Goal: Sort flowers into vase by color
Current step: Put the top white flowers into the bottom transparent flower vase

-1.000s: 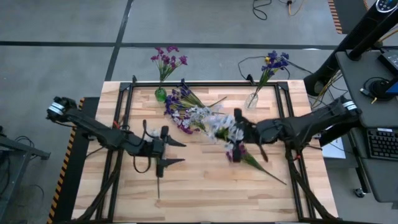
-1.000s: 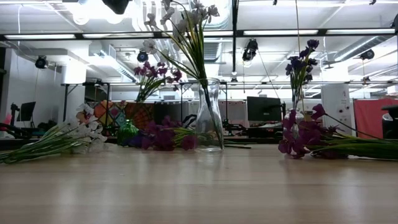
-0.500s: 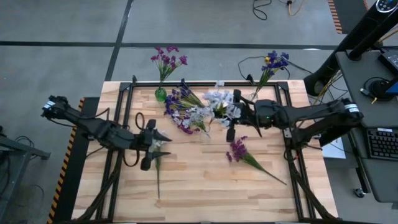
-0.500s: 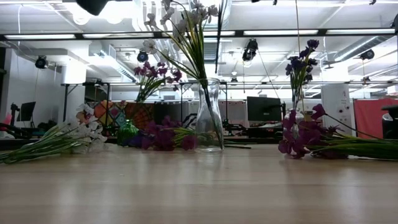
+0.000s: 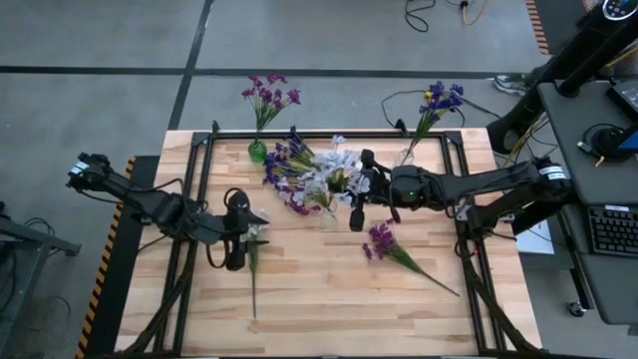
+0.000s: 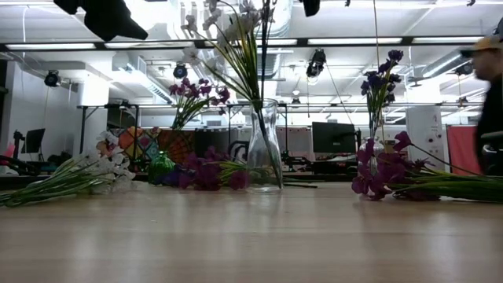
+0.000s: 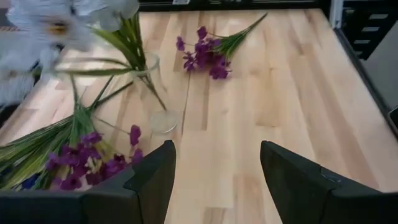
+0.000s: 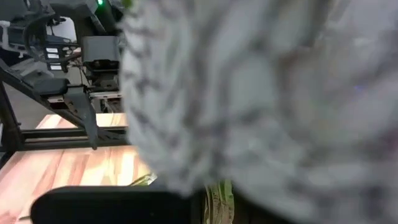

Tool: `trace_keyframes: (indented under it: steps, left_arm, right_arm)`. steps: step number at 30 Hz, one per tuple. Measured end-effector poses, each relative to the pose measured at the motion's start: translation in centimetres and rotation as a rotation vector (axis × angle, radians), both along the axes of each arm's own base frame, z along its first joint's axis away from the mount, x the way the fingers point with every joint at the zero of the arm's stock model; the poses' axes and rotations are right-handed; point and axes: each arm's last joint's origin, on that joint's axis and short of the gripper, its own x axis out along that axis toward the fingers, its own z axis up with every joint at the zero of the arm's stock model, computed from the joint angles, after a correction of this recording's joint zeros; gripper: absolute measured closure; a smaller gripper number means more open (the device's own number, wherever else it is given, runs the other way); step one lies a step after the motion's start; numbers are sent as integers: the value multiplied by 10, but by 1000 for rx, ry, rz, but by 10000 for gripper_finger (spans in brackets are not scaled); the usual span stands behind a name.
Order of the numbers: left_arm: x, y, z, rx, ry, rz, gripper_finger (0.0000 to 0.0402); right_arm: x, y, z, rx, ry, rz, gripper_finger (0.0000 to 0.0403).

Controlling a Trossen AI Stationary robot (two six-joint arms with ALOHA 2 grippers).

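The right gripper [image 5: 351,211] clamps a pale white-lavender flower spray [image 5: 339,172] above the clear glass vase [image 6: 264,149]; the left gripper [image 5: 235,239] hovers half open.

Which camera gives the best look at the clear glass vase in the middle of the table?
The low view: the clear vase stands in full side profile, with green stems inside. The left wrist view shows it at an angle, its top blurred. From above it is mostly hidden under white blossoms. The right wrist view shows mostly blurred petals.

Bare boards lie open along the table's [image 5: 329,309] near edge; the flower pile [image 5: 299,170] and clear vase [image 6: 264,149] crowd the far half.
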Motion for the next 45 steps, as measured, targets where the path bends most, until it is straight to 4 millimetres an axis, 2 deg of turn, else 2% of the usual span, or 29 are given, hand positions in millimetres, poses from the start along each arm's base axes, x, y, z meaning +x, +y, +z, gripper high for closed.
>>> trace_keyframes:
  steps: [20,34,45]
  left_arm:
    - [-1,1,-1,15,5,16,185]
    - [-1,1,-1,16,6,16,185]
    - [-1,2,-1,27,-1,35,185]
  right_arm:
    - [8,-1,-10,26,20,-52,370]
    - [7,-1,-15,70,65,-66,259]
    - [-7,-2,-11,117,130,-79,180]
